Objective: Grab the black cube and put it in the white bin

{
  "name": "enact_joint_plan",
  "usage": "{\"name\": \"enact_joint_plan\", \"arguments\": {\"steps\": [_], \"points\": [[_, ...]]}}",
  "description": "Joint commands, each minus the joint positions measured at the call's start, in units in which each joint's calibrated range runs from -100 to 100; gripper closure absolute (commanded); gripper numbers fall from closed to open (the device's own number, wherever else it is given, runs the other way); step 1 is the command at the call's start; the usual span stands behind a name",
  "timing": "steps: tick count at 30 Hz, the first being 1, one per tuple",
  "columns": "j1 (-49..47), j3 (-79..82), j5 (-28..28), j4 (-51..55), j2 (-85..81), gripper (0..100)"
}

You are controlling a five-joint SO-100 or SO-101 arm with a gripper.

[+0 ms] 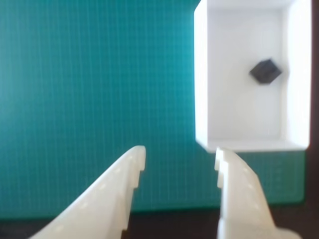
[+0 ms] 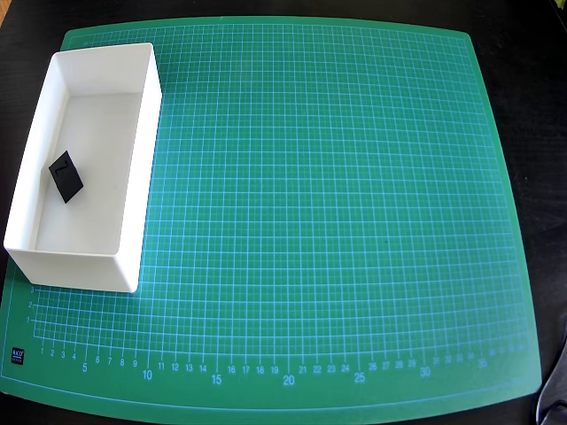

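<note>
The black cube (image 2: 66,175) lies on the floor of the white bin (image 2: 142,150), at the left of the green mat in the overhead view. In the wrist view the cube (image 1: 265,71) sits inside the bin (image 1: 200,84) at the upper right. My gripper (image 1: 180,160) is open and empty, its two white fingers (image 1: 119,184) spread at the bottom of the wrist view, apart from the bin and below its near wall. The gripper does not show in the overhead view.
A green cutting mat (image 2: 319,221) with a white grid covers most of the dark table (image 2: 532,53). The mat's edge and the dark table show at the bottom of the wrist view (image 1: 174,219).
</note>
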Motion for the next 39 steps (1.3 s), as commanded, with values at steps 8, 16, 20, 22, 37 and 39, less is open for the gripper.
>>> {"name": "enact_joint_plan", "arguments": {"steps": [8,16,20,22,37,39], "points": [[-0.1,30.3,-0.2,-21.4,-18.9,81],[-0.5,60.1,-0.3,-41.8,-36.0,81],[-1.2,73.1,-0.3,-49.4,-45.2,81],[-2.3,78.7,-0.3,-52.5,-49.6,81],[-9.1,107.3,-0.3,-61.3,-74.8,81],[-9.2,109.9,-0.3,-61.2,-77.4,81]]}}
